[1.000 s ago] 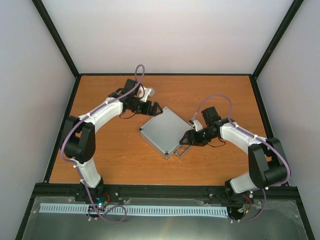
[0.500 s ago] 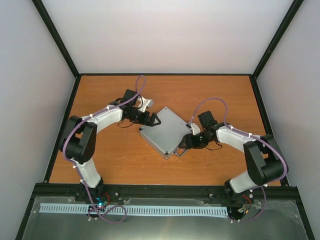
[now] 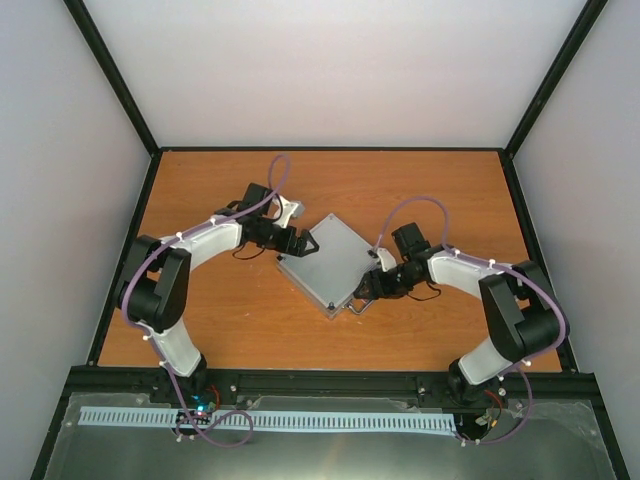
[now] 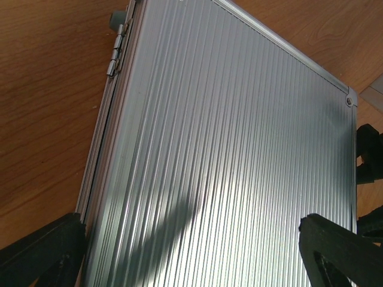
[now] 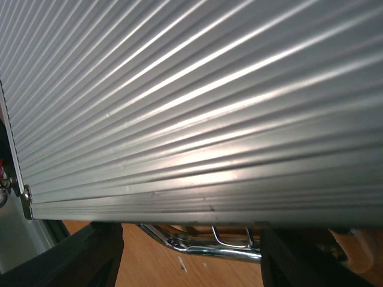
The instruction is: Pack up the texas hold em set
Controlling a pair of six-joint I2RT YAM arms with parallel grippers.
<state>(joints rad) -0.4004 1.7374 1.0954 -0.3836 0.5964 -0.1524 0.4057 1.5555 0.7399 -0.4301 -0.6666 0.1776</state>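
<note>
Left jaws: spread wide and holding nothing. The black fingers (image 4: 45, 254) stand at either side of the ribbed lid, low over it; I cannot tell whether they touch it.
Right jaws: parted and clasping nothing. Their fingers (image 5: 90, 260) sit low against the handle edge of the case, one on each side of the handle, and a gap shows between the handle and the finger on the left of the wrist view.
Handle (image 5: 200, 246): a chrome loop lying flat just off the bench, under the case's near-right edge.
Hinge (image 4: 115, 55): on the long edge opposite the handle, beside the left jaws.
Texas hold em set (image 3: 330, 262): the silver case is shut and lies flat near the middle of the bench, turned so that its corners point near, far, left and right.
Left arm (image 3: 200, 240): reaches in to the case's far-left edge.
Right arm (image 3: 470, 270): reaches in to the near-right edge.
Bench (image 3: 420, 190): orange-brown wood grain, carrying the case.
</note>
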